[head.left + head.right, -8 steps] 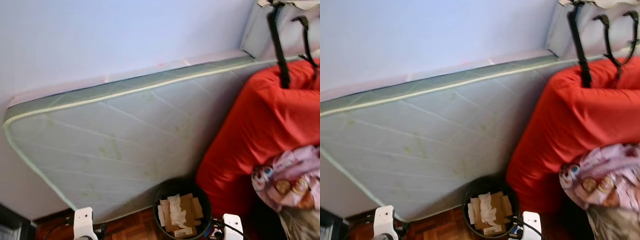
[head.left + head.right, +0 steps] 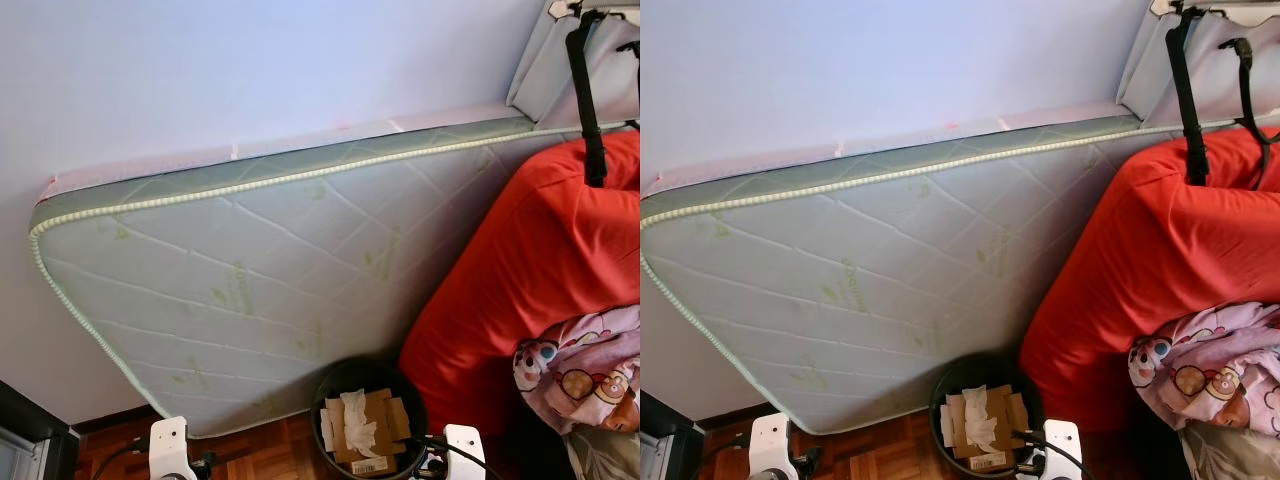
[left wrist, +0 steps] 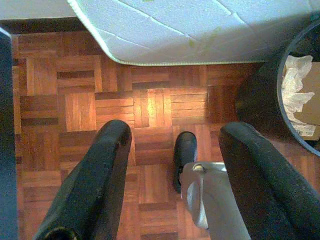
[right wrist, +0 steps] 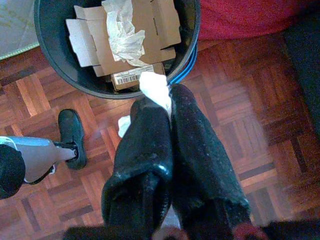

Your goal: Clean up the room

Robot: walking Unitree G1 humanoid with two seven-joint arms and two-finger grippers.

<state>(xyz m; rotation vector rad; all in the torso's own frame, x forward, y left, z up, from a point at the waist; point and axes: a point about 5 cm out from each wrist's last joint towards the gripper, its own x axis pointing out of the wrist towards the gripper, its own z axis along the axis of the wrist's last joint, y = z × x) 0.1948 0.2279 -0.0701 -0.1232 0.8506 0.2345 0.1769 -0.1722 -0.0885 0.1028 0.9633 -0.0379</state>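
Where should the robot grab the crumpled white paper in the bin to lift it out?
Probably by the bunched top of the crumpled paper, coming straight down from above. It lies uppermost on the cardboard inside the round bin, whose walls block a sideways approach. The open left gripper is free; the right gripper is shut on a white scrap.

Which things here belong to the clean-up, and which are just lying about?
Job in hand:
- right gripper, shut on white tissue
- black bin holding cardboard and crumpled paper
- left gripper, open, idle above the floor

Lying about:
- mattress against the wall
- red cover
- pink cartoon fabric
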